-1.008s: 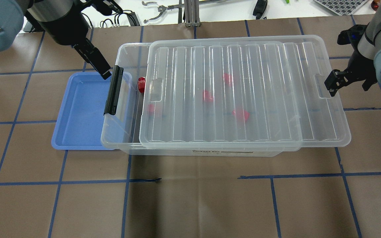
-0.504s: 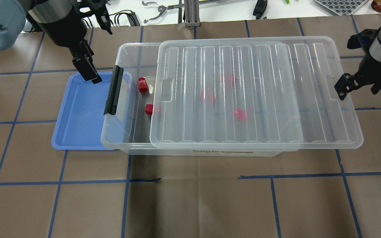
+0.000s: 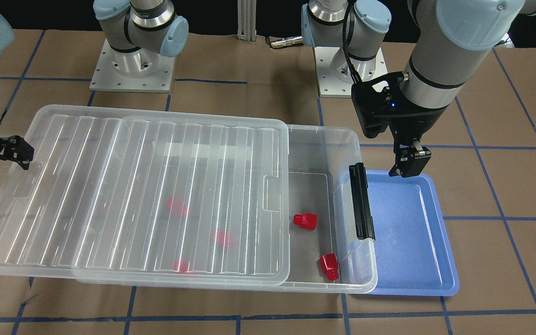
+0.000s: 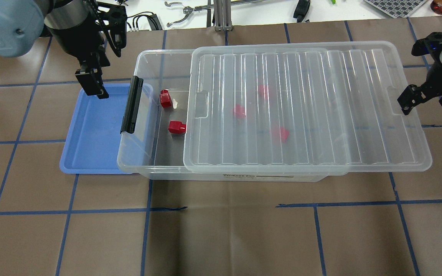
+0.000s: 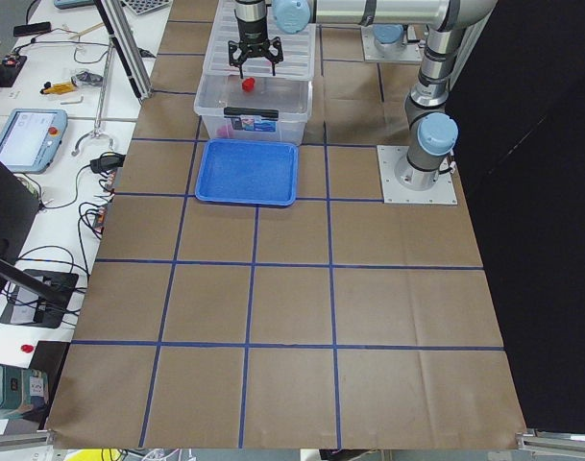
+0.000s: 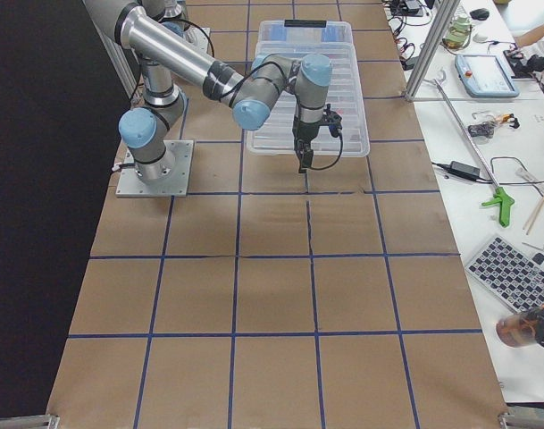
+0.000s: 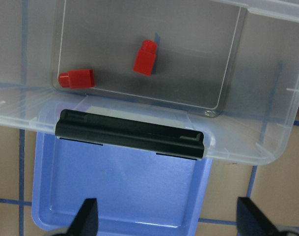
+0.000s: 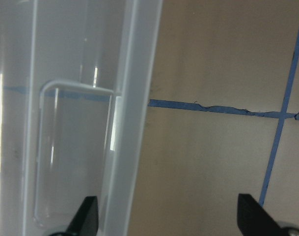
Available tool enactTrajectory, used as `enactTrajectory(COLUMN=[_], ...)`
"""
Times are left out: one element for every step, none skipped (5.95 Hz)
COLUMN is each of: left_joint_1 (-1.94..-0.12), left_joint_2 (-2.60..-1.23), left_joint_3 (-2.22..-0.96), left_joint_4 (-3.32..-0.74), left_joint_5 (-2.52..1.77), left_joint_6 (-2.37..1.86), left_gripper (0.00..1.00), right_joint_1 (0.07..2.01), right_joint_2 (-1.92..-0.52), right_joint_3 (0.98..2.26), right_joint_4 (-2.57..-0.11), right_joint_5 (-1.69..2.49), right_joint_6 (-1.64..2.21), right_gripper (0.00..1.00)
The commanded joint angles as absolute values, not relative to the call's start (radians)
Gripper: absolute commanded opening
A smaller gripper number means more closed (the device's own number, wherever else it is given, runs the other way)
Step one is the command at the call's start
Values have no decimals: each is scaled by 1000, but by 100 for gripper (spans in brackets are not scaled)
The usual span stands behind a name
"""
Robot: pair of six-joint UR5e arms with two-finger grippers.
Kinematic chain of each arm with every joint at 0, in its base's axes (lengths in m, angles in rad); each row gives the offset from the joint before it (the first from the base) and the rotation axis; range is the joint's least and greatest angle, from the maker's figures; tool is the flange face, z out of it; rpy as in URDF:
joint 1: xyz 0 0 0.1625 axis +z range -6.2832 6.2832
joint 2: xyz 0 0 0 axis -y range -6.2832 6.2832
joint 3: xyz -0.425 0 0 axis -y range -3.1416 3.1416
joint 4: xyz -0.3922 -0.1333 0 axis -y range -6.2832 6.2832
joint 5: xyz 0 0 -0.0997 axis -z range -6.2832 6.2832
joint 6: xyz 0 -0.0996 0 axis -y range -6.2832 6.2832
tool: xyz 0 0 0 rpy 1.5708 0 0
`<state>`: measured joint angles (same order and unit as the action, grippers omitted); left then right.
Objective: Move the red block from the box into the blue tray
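The clear box (image 4: 148, 57) lies mid-table with its ribbed lid (image 4: 309, 107) slid toward my right, leaving the latch (image 4: 132, 104) end uncovered. Two red blocks (image 4: 165, 99) (image 4: 177, 127) lie uncovered there and also show in the left wrist view (image 7: 147, 58) (image 7: 76, 78). Three more show blurred under the lid (image 4: 239, 111). The blue tray (image 4: 94, 130) sits at the latch end, partly under the box's rim. My left gripper (image 4: 92, 86) hangs open and empty over the tray's far corner. My right gripper (image 4: 411, 99) is open at the lid's right edge (image 8: 134, 123).
Brown paper with blue tape lines covers the table (image 4: 221, 230). Tools and cables lie on the white bench (image 4: 190, 11) beyond the far edge. The arm bases (image 3: 130, 65) stand behind the box in the front-facing view.
The lid has slid further to the right with my right gripper, uncovering the second red block. My left gripper has moved only slightly left, over the tray's far corner.
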<state>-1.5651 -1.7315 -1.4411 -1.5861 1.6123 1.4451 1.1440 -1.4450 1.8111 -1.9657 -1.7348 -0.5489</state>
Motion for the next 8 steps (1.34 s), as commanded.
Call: enactTrajectory(left_joint_1=[-1591, -1615, -1643, -1663, -1689, -1693, -1701, -1700], left_joint_2=[-1772, -1785, -1814, -1850, -1885, -1935, -1981, -1982], left_joint_3=[-1433, -1446, -1444, -1447, -1451, -1454, -1498, -1553], left_joint_4=[-1531, -1513, -1513, -1511, -1511, -1468, -1371, -1289], left_joint_5=[1557, 1554, 1558, 1554, 1555, 1560, 1563, 1563], left_joint_6=[1453, 1453, 1447, 1445, 1445, 1448, 1448, 1453], left_gripper=[98, 98, 98, 98, 98, 98, 98, 97], right_joint_1=[1127, 1112, 1085, 1080, 1078, 1062, 1043, 1042], right_joint_2=[-1445, -1445, -1447, -1447, -1447, -1447, -1447, -1447], right_joint_3=[1810, 1807, 1806, 1804, 1804, 1804, 1804, 1801], right_joint_4=[-1971, -1971, -1970, -1971, -1970, -1971, -1971, -1971], right_joint_5=[-1736, -1735, -1735, -1735, -1736, -1736, -1736, -1736], right_joint_6=[-566, -580, -597, -606, -606, -620, -620, -620], right_gripper=[100, 100, 100, 100, 100, 100, 100, 100])
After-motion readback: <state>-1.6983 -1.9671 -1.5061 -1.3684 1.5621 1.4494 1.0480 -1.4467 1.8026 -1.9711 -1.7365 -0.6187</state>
